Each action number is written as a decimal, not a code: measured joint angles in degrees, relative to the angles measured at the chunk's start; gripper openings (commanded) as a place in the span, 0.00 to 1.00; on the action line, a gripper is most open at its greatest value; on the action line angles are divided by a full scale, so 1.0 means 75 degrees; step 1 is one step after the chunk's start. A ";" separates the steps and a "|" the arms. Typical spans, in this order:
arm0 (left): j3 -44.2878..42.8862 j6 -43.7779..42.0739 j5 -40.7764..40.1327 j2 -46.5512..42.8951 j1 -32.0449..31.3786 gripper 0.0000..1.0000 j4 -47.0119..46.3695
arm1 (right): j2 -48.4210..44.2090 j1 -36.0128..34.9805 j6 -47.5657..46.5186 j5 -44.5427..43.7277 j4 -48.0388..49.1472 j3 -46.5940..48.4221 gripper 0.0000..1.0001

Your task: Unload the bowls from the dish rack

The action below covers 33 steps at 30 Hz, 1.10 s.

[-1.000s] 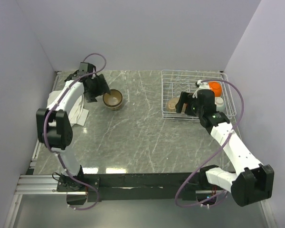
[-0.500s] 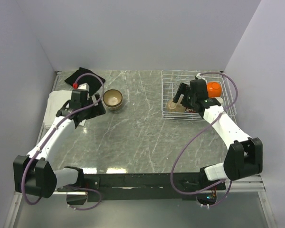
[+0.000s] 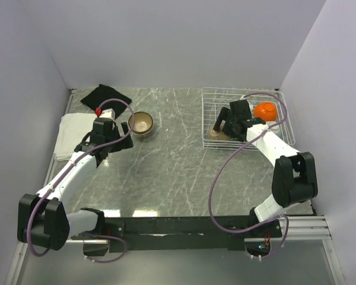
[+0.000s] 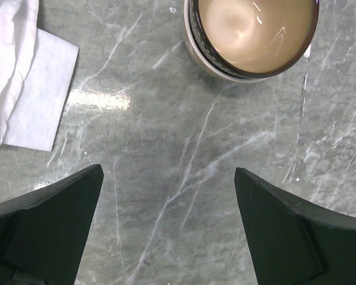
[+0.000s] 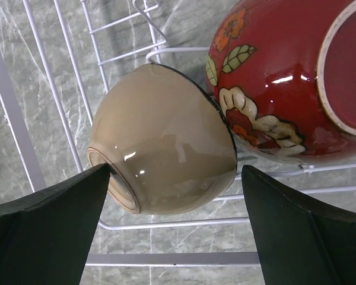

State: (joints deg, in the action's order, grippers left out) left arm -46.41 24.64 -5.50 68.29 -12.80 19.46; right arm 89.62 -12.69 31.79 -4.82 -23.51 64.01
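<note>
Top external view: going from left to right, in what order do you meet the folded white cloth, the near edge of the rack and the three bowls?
folded white cloth → upright tan bowl on the table → left wall of the dish rack → tipped tan bowl inside it → orange-red bowl inside it
</note>
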 measured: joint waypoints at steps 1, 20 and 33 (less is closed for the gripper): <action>0.0000 0.0000 -0.0015 0.0006 0.0000 0.99 -0.0023 | 0.0020 -0.0003 0.0012 0.0006 0.0041 0.0000 1.00; -0.0017 0.0000 -0.0041 0.0233 0.0000 0.99 -0.0102 | 0.0242 0.0029 -0.0603 0.1026 0.1145 -0.0353 0.98; -0.0029 0.0000 0.0012 0.0376 0.0000 0.99 -0.0128 | 0.0230 0.0047 -0.0764 0.1396 0.1241 -0.0353 0.86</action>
State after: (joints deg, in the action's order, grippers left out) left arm -46.63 24.64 -5.41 71.11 -12.80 18.50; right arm 91.35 -12.34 26.06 5.65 -14.20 61.36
